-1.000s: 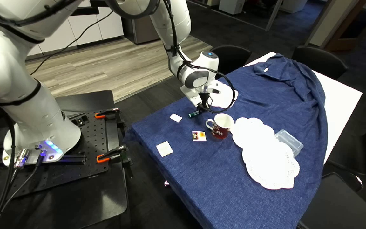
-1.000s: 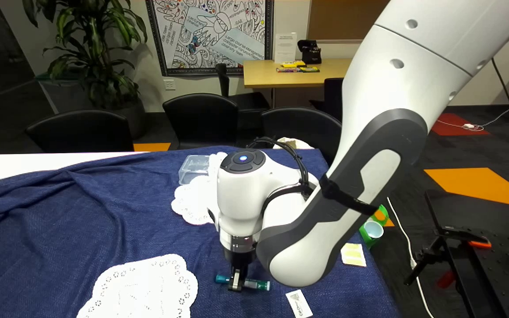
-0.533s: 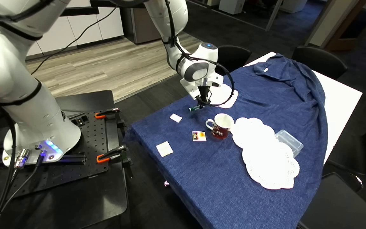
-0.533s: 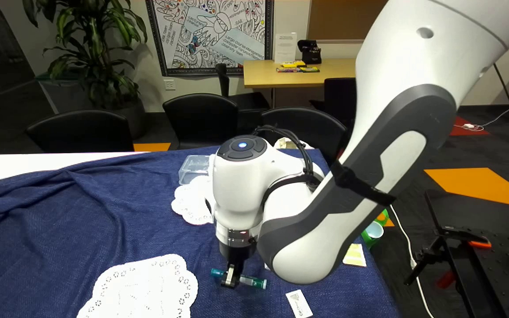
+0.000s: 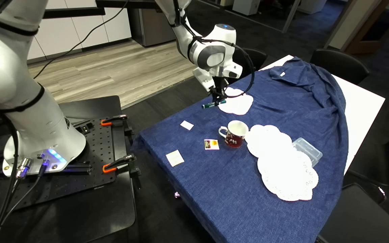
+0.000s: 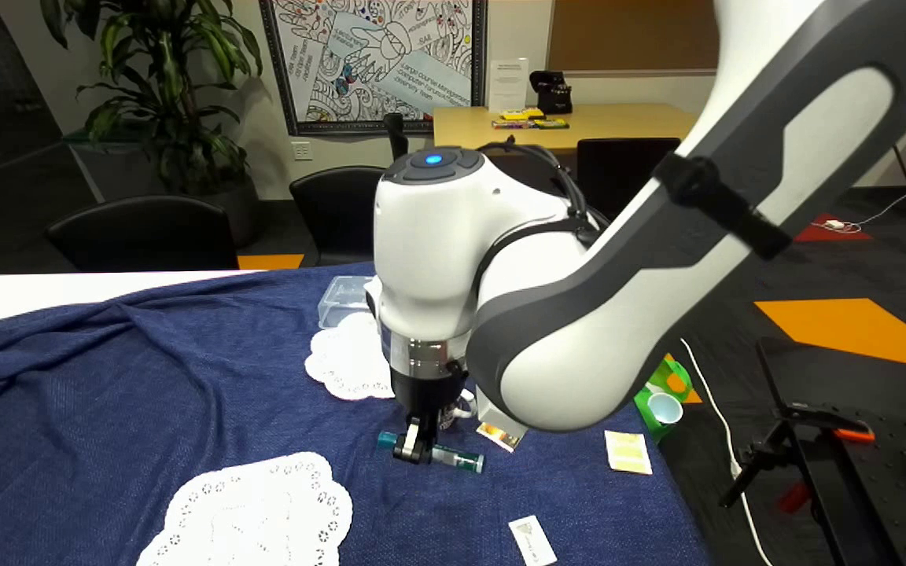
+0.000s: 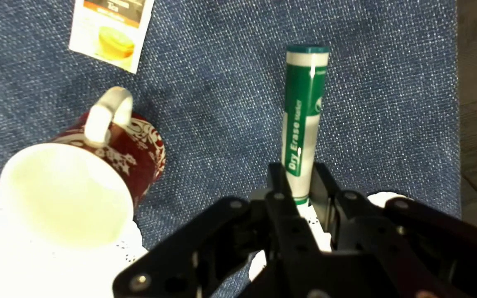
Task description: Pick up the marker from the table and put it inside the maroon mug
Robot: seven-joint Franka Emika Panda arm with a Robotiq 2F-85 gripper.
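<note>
- Marker (image 7: 302, 116): a smooth, slim cylinder, its glossy barrel printed green and white with "Dry Erase Marker", one end teal. It hung above the desk (image 5: 363, 101), apart from the maroon mug (image 5: 234, 137).
- Gripper (image 7: 299, 176): two dark fingers clasped the barrel from both sides, parted only by its thickness. In an exterior view the marker stuck out on either side of them, slightly slanted.
- Blue cloth (image 5: 214, 189) covered most of the desk. It looked coarse and denim-like in the wrist view and bunched into thick folds along one side, where smooth white desk top showed.
- White mats (image 5: 287, 175) with scalloped edges lay flat on the cloth, two of them overlapping; one lacy mat (image 6: 252, 511) showed small holes around its border.
- Tea packet (image 7: 112, 33), flat and printed with a yellow cup, lay near the mug's handle; a small white packet (image 5: 187, 125) and a pale square packet (image 5: 175, 158) lay nearer the desk's edge.
- Upright on the cloth, the maroon mug bore a pale floral pattern and a looped white handle. Its round mouth opened on a smooth, cream-coloured inside.
- Clear plastic box (image 5: 307, 151), rectangular, sat beside the overlapping mats; whether it held anything could not be told.
</note>
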